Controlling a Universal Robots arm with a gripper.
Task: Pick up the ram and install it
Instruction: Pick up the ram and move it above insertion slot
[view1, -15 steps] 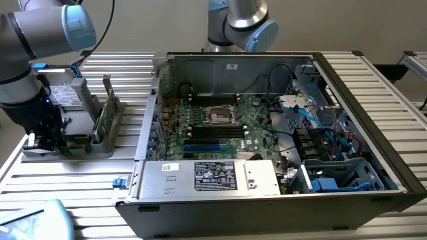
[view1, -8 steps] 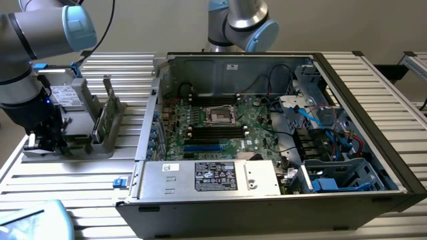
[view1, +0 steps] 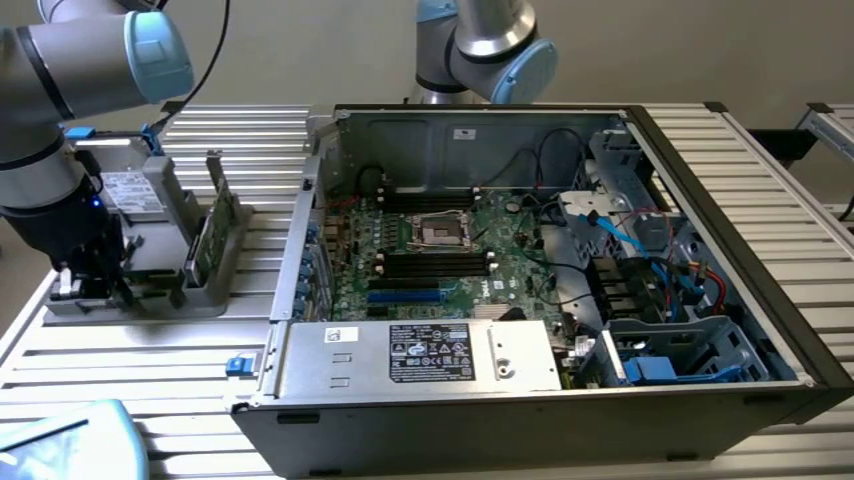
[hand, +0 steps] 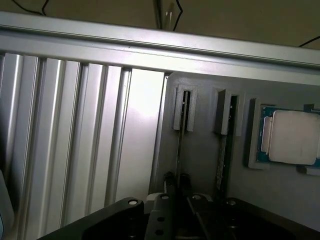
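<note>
In the wrist view a ram (hand: 179, 150) stands on edge in one slot of a grey holder (hand: 200, 165), seen as a thin dark line. My gripper (hand: 177, 179) is at the near end of it, with one fingertip close on each side of the stick. A second ram stick (hand: 223, 150) with pale labels stands in the neighbouring slot. In the exterior view the gripper (view1: 91, 288) is down at the holder (view1: 220, 255) on the exterior view's left, where a green ram stick (view1: 200, 248) stands upright. The memory slots (view1: 434, 262) lie on the motherboard inside the open computer case.
A square silver processor chip (hand: 292, 137) rests in a recess of the holder beside the sticks. The open case (view1: 400, 130) has a power supply (view1: 427, 352) at its front, with cables and drive bays (view1: 667, 300) on the exterior view's right. A second robot arm (view1: 481, 45) stands behind the case.
</note>
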